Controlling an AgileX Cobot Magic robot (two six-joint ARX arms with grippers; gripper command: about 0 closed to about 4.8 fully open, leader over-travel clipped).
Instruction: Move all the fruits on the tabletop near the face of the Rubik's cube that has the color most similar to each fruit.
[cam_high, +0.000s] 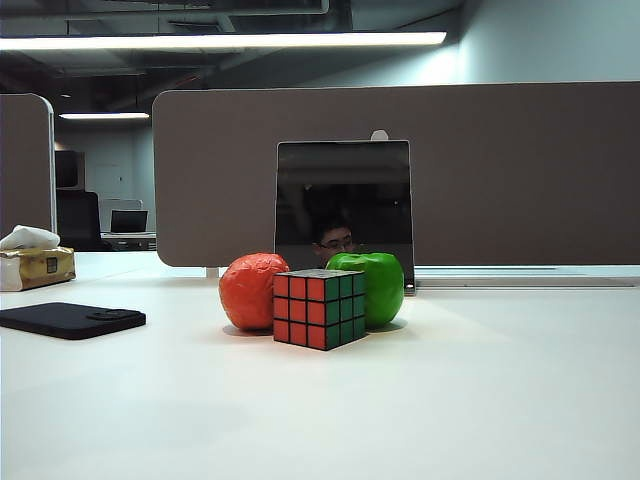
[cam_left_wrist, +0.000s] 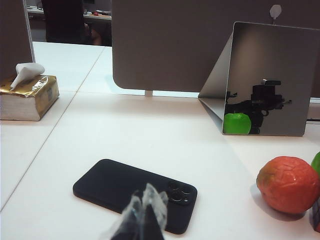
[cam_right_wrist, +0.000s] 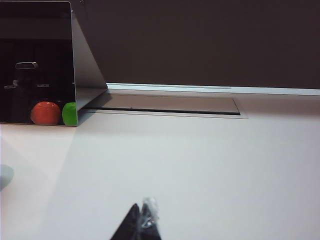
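In the exterior view the Rubik's cube (cam_high: 320, 308) stands mid-table, its red-orange face turned left-front and its green face right-front. The crinkly orange-red ball (cam_high: 250, 290) rests just behind the cube's red side, and the green apple (cam_high: 375, 285) sits behind its green side. Neither arm shows in that view. My left gripper (cam_left_wrist: 145, 200) is shut and empty, hovering over a black phone (cam_left_wrist: 115, 187), well left of the ball (cam_left_wrist: 288, 184). Slivers of apple (cam_left_wrist: 316, 162) and cube (cam_left_wrist: 316, 215) show at the frame's edge. My right gripper (cam_right_wrist: 142, 212) is shut and empty above bare tabletop (cam_right_wrist: 200, 165).
A propped mirror panel (cam_high: 343, 205) stands behind the fruits and reflects them (cam_right_wrist: 52, 113). The phone (cam_high: 70, 319) lies at the left. A tissue box (cam_high: 35, 262) sits at the far left, and a grey partition (cam_high: 500, 170) closes the back of the desk.
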